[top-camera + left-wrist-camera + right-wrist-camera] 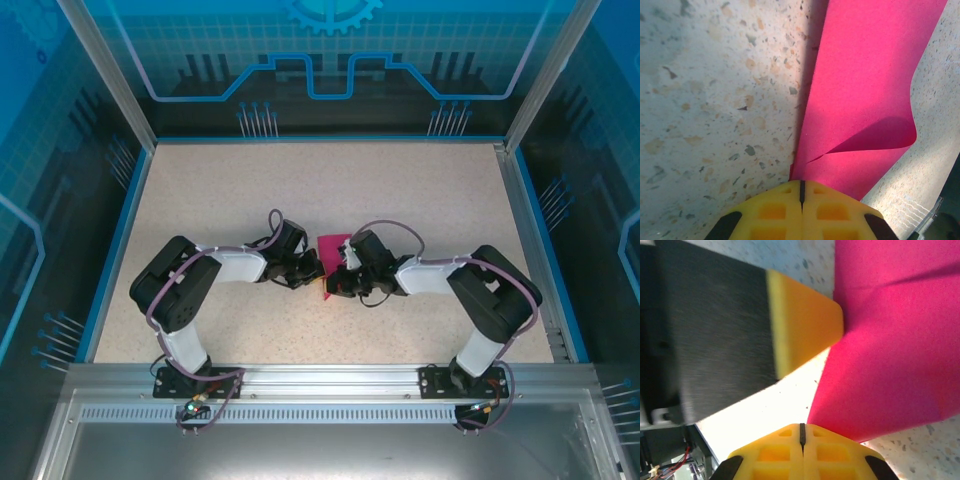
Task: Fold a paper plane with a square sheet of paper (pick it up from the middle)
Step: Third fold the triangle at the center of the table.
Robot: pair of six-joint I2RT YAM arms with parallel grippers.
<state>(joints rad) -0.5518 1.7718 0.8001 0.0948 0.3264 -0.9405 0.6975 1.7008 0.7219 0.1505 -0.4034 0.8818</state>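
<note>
Left hand (801, 183) and right hand (801, 426) — both pressed shut — pinch the curled square sheet of paper (865, 90).

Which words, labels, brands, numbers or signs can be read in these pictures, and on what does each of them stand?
Words, numbers, brands: none can be read in any view.
Sign: a light-blue gear outline, cut off by the picture's top edge, on the back wall.
The pink paper, the left claw and the right claw are plain, without print.
</note>
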